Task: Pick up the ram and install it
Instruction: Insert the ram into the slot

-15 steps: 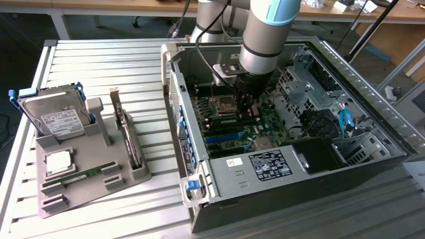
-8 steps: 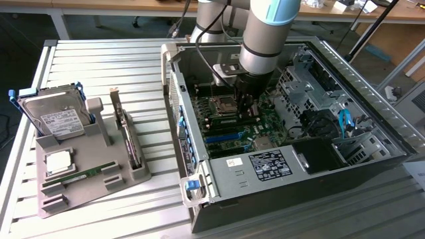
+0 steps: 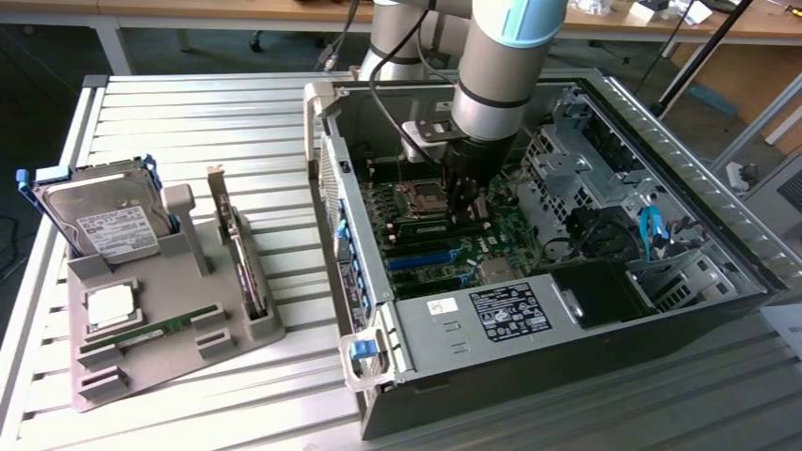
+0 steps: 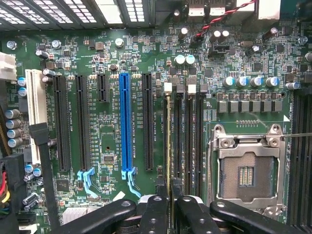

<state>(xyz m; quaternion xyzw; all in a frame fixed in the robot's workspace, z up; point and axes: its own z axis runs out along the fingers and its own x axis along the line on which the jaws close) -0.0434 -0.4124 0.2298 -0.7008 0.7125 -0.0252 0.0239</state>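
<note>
The pick-up looks done: the hand (image 4: pixel 170 208) is down inside the open computer case (image 3: pixel 414 376), low over the green main board (image 4: pixel 107 122), and its two fingers (image 4: pixel 155 210) are drawn together on the ram stick (image 4: pixel 169 141). The wrist view shows the stick edge-on as a thin pale line running along the first of the black memory slots (image 4: pixel 187 141). That slot sits between the long black card slots (image 4: pixel 147 122) and the empty processor socket (image 4: pixel 248 175). So the stick is lined up with its slot and seems to stand in it. I cannot tell whether it is pressed fully home or whether the end latches have closed. The install is therefore near its end but not shown finished, as the hand has not let go. Well apart, on the worktop (image 3: pixel 188 113), a second green stick (image 3: pixel 150 331) lies in the grey tray (image 3: pixel 188 254).
</note>
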